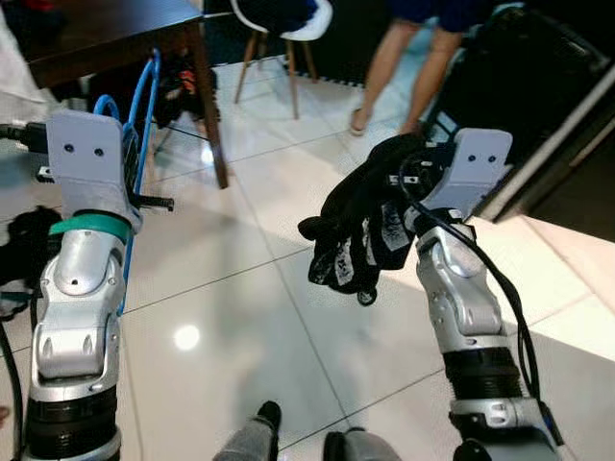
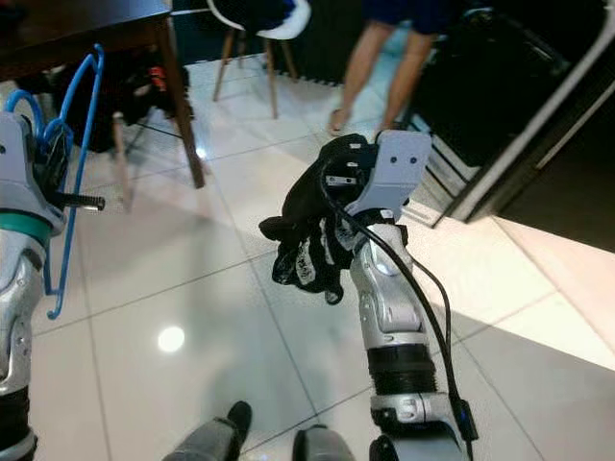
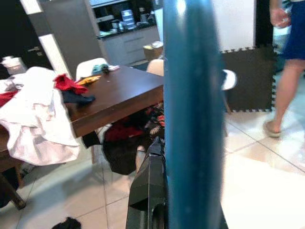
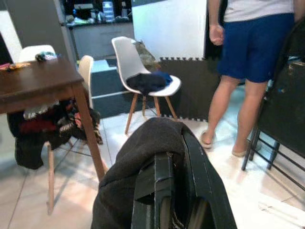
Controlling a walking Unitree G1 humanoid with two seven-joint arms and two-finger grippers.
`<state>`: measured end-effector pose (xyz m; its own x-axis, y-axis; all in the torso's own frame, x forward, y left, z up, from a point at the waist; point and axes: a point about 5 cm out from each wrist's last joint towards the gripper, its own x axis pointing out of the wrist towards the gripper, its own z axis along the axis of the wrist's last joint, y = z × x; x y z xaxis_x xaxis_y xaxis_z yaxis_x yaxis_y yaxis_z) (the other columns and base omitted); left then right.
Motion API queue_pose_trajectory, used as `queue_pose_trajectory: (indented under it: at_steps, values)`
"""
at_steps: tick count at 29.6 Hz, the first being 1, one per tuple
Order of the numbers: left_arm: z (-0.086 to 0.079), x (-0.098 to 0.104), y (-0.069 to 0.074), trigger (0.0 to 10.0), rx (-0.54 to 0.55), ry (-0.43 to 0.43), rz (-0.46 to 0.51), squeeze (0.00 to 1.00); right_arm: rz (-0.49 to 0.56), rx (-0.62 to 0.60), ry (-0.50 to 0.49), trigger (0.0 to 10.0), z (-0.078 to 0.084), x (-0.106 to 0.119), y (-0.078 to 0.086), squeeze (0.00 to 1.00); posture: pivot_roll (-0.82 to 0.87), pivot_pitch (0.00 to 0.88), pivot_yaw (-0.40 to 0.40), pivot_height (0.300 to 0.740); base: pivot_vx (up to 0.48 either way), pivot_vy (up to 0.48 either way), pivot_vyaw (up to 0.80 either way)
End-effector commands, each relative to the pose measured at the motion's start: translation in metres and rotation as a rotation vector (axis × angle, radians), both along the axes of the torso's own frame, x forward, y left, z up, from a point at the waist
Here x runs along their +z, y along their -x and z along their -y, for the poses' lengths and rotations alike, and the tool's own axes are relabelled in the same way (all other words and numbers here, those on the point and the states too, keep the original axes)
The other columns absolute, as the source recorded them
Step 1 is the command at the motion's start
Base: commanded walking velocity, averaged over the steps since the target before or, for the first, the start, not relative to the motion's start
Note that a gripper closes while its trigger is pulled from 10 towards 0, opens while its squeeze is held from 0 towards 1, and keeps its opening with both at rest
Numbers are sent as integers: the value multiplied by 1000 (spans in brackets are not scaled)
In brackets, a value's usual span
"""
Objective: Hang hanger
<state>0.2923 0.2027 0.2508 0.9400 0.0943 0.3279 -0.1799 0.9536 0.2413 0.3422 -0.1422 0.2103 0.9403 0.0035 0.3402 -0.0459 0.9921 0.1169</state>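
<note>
1. The robot stands on a white tiled floor [image 1: 240, 317] with both silver arms raised in front of it.
2. The left claw [image 3: 157, 191] is clamped on a blue hanger [image 1: 142, 115]. In the left wrist view the blue bar of the hanger [image 3: 193, 119] runs upright, just beside one black finger [image 3: 148, 186] and touching it.
3. The hanger is held upright at the left arm; its curved top is above the grey wrist block, and one thin blue leg goes down beside the forearm. It is in the air and hangs on nothing.
4. The right claw [image 4: 169, 200] is clamped on a black garment [image 1: 360, 230]. The cloth is draped over the fingers [image 4: 152, 191] and hangs down in folds, with some white print on it.
5. Behind the left arm there is a dark wooden table [image 3: 119, 95]. On it lie a white cloth [image 3: 38, 114] at one end and some red and dark pieces of clothing [image 3: 66, 86] nearer the middle.
6. Under the table more dark and red clothes [image 3: 124, 138] are piled.
7. A white chair [image 4: 138, 71] with wooden legs stands past the corner of the table, with dark blue clothing [image 4: 147, 81] on its seat.
8. A person in blue shorts [image 4: 252, 43] stands near the chair; the bare legs and sandals are visible.
9. At the right there is a black frame [image 1: 519, 96], near the person's legs.
</note>
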Motion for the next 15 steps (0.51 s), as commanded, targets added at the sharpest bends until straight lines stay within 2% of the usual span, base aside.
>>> queue_pose_trajectory:
  at_steps: [1, 2, 4, 15]
  values:
    - [-4, -2, 1, 10000, 24, 2, 0, 0, 48, 20, -10, 10000, -2, 8, 2, 0, 122, 54, -15, 740, 0, 0, 0]
    - [-4, -2, 1, 10000, 25, 2, 0, 0, 42, 19, 5, 10000, -2, 7, 2, 0, 122, 54, -15, 740, 0, 0, 0]
    - [-4, -2, 1, 10000, 24, 3, -1, 0, 34, 17, 41, 10000, -2, 5, 2, 0, 121, 55, -14, 740, 0, 0, 794]
    - [-4, -3, -1, 10000, 27, -3, 1, 0, 31, 11, 39, 10000, -3, 4, 1, 0, 118, 53, -12, 740, 0, 0, 794]
